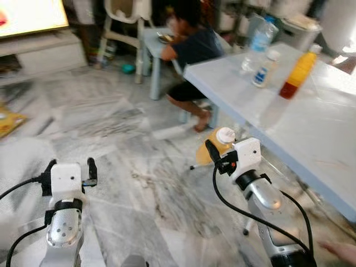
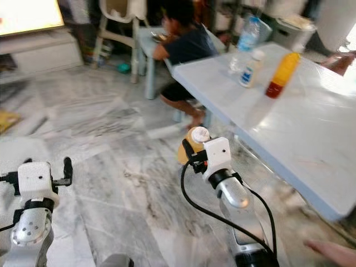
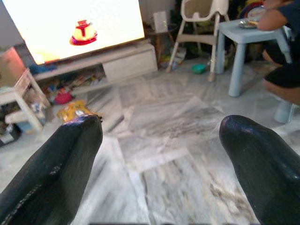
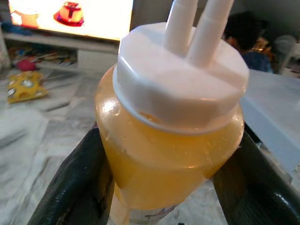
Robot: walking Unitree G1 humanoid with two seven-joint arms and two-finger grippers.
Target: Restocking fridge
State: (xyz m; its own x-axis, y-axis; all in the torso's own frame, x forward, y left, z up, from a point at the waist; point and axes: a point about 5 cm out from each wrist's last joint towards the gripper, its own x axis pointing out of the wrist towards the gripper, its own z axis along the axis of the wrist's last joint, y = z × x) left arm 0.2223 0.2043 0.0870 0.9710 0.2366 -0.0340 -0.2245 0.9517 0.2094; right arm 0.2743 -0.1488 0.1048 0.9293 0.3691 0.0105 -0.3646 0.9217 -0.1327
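Observation:
My right gripper [image 1: 218,151] is shut on a yellow squeeze bottle [image 4: 168,154] with a white cap, held above the marble floor beside the table's near corner. Both black fingers [image 4: 70,187] press its sides in the right wrist view. My left gripper [image 1: 69,167] hangs lower on the left, open, with nothing between its fingers [image 3: 61,164]. On the white table [image 1: 311,133] stand an orange-yellow sauce bottle [image 1: 297,72], a small white-capped bottle [image 1: 265,69] and a clear water bottle [image 1: 257,41].
A person [image 1: 192,55] sits at a small light-blue table [image 1: 153,44] behind the big table's corner. A white high chair [image 1: 125,16], a lit TV [image 3: 75,26] on a low white stand and toys on the floor lie further back. A hand [image 1: 339,250] shows at lower right.

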